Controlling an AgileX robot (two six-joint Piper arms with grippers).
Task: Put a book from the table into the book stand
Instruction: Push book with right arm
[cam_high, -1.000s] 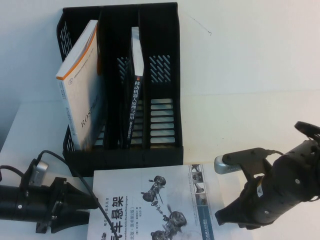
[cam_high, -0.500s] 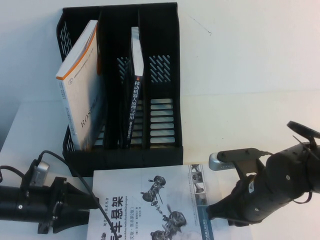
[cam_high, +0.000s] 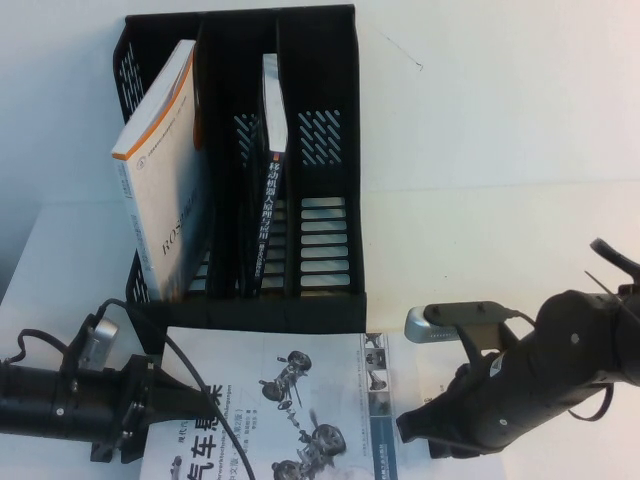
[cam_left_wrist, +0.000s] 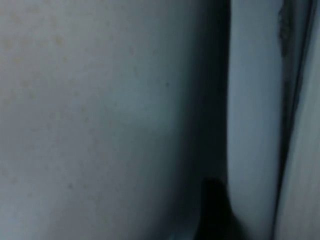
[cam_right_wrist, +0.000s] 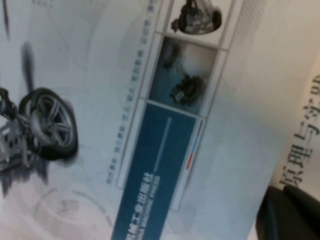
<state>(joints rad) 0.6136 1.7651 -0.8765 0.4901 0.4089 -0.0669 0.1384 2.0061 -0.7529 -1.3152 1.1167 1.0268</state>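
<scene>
Book (cam_high: 290, 400) lies flat at the bottom centre of the high view, glossy white paperback cover with big black title characters, grey suspension drawings and a blue strip down its right side; it sits slightly skewed, its top edge just below the book stand (cam_high: 320, 150). Stand is black moulded plastic, three upright slots, slotted vents in dividers and base, upper left of centre. Left slot holds a thick white book with orange edge (cam_high: 165, 170), leaning. Middle slot holds a thin white-and-black book (cam_high: 270, 160), upright. Right slot shows only its vents. Table (cam_high: 500, 150) is plain matte white.

I see the left gripper (cam_high: 195, 405) low at the bottom left, black and tapered, its tip at the book's left edge; jaws spread wide, and I can't tell if they touch the cover. Left wrist view is blurred pale surface, a book's edge, a dark gap and a dark fingertip.

Right gripper (cam_high: 410, 428) sits at the bottom right, bulky black, tip against the book's right edge by the blue strip; I cannot tell whether it is open or closed.
</scene>
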